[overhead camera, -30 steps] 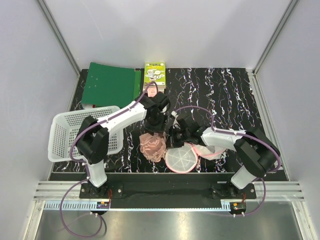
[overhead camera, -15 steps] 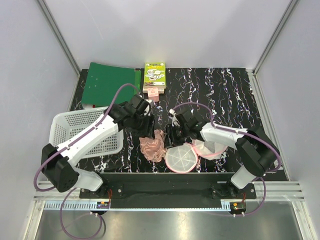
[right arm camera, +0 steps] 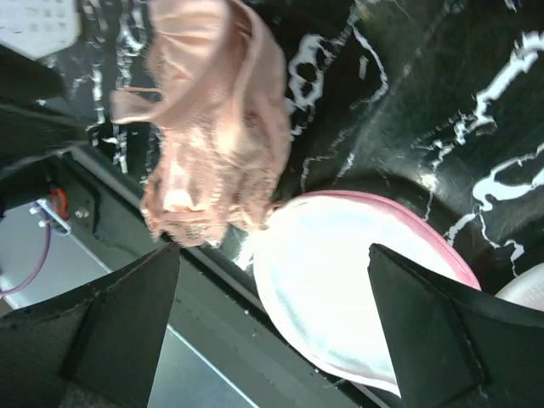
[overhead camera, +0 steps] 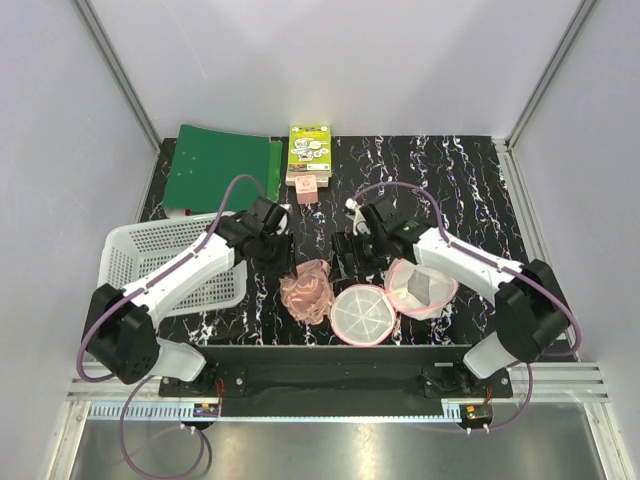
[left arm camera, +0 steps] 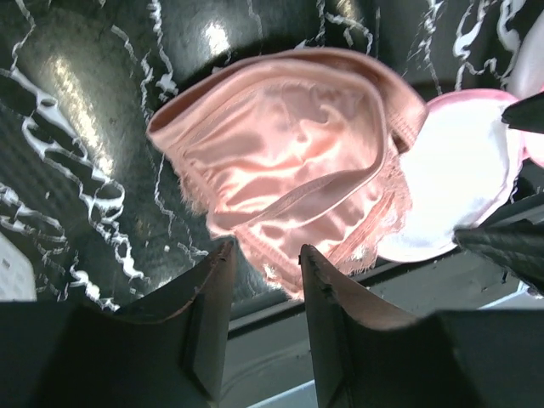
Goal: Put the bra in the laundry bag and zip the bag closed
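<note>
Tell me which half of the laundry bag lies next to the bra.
The left half, the plain white disc against the bra; the other half lies further right, dark at its centre.

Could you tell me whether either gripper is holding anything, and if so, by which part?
Nothing is held. Both the left gripper and the right gripper are open; the bra lies loose beside the laundry bag.

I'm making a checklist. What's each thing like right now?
Bag: unzipped, halves spread open.
Bra: crumpled, lying outside the bag.
Left gripper: open, holding nothing.
Right gripper: open, holding nothing.
Folder: closed.
</note>
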### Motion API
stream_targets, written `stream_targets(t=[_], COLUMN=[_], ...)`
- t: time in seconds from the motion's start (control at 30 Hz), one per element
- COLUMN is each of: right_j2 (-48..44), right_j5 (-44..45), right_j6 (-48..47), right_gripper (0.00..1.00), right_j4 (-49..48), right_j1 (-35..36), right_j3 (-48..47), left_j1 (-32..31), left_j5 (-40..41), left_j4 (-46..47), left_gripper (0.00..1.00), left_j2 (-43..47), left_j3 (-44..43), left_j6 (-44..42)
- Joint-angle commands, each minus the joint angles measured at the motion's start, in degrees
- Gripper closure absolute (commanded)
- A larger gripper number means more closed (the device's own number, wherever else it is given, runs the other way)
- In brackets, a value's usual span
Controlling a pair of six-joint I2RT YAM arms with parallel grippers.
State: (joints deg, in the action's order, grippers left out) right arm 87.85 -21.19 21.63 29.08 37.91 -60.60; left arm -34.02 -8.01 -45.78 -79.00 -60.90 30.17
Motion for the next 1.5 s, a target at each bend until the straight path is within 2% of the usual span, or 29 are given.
stream_targets(t=[0.0, 0.13, 0.27, 0.43, 0.7, 1.0, 1.03, 1.07, 1.17, 1.27, 1.3, 1.33, 1.43, 1.47], right_j2=[3.7, 9.7, 12.1, 14.4, 18.5, 22.4, 22.5, 22.8, 22.4, 20.3, 19.3, 16.6, 9.3, 7.2], right_j5=[-2.4, -7.8, -11.6, -13.6, -17.3, -16.0, -15.3, -14.9, -13.1, -12.8, -12.8, -11.8, -8.3, -7.4], right_j6=[-2.1, 4.7, 9.8, 11.5, 15.3, 16.5, 16.5, 16.7, 16.3, 15.2, 14.8, 14.3, 12.4, 11.3], right_gripper=[0.00, 0.00, 0.00, 0.00, 0.00, 0.02, 0.06, 0.27, 0.63, 0.83, 1.00, 1.00, 1.00, 1.00], right_j4=[0.9, -3.2, -10.3, -14.0, -19.7, -23.3, -24.3, -25.0, -27.3, -27.3, -26.9, -24.4, -18.0, -16.4], right_j1=[-0.2, -0.3, -0.2, -0.2, -0.2, 0.6, 0.6, 0.6, 0.6, 0.5, 0.4, 0.3, -1.0, -1.4], right_j3=[-7.3, -10.7, -8.9, -5.6, -4.4, -4.9, -4.8, -4.6, -3.5, -3.5, -3.7, -4.0, -4.6, -4.5], left_j1=[0.1, 0.3, 0.4, 0.4, 0.4, 0.4, 0.4, 0.4, 0.4, 0.5, 0.5, 0.5, 0.6, 0.6], left_j5=[-1.5, -1.3, -1.6, -2.7, -4.6, -5.0, -5.0, -4.7, -2.5, -1.0, -0.5, -0.3, -2.0, -2.6], left_j4=[6.3, 10.0, 14.6, 19.1, 23.3, 22.8, 22.4, 20.7, 15.7, 10.4, 9.2, 8.3, 6.7, 6.8], left_gripper=[0.60, 0.64, 0.67, 0.72, 0.73, 0.73, 0.73, 0.73, 0.70, 0.62, 0.59, 0.53, 0.43, 0.42], left_j2=[0.2, -0.5, -1.9, -1.9, -2.2, 0.3, 0.9, 1.7, 7.0, 15.5, 17.6, 21.4, 25.0, 24.9], left_j3=[2.6, 5.9, 10.3, 13.8, 17.4, 17.4, 17.4, 17.4, 17.0, 17.0, 16.2, 15.6, 13.8, 13.3], left_j6=[-0.8, 0.1, 0.9, 1.6, 4.0, 4.5, 4.5, 4.3, 3.3, 2.9, 2.7, 2.8, 3.4, 3.9])
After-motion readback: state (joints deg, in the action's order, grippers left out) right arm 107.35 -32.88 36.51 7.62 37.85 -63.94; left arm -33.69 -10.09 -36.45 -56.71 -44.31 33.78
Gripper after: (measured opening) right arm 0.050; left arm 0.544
